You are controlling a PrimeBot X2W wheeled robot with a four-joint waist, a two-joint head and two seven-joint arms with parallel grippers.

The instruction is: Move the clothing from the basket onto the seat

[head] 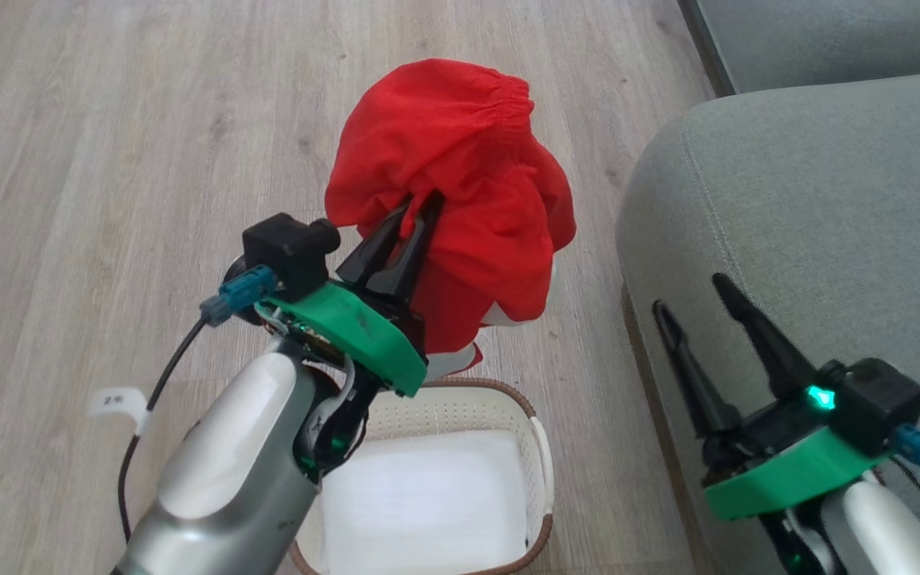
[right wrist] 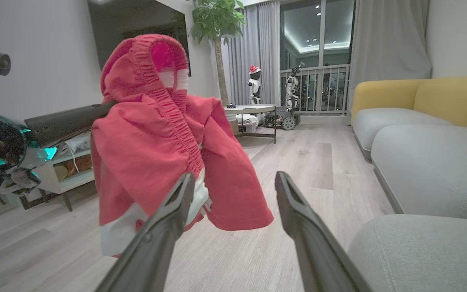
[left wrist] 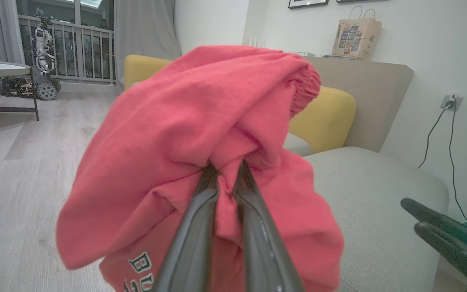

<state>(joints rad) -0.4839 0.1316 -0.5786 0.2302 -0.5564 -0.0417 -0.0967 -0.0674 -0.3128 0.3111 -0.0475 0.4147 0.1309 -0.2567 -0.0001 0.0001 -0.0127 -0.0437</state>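
Partly buried, left pincer [head: 422,204] clamped on clothing [head: 444,136], lettering [left wrist: 141,263] cut off, right pincer [head: 689,293] spread, empty

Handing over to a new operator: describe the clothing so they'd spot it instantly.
Start at the big grey-green seat on the head view's right; left of it, on the wood floor, stands the white basket. Above the basket, the left pincer holds up the clothing. It alone is bright red, with a gathered elastic waistband and white trim.

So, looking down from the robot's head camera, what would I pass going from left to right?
White cable tag → left arm → red clothing → grey seat. The basket and right fingers overlap others, so they are left out.
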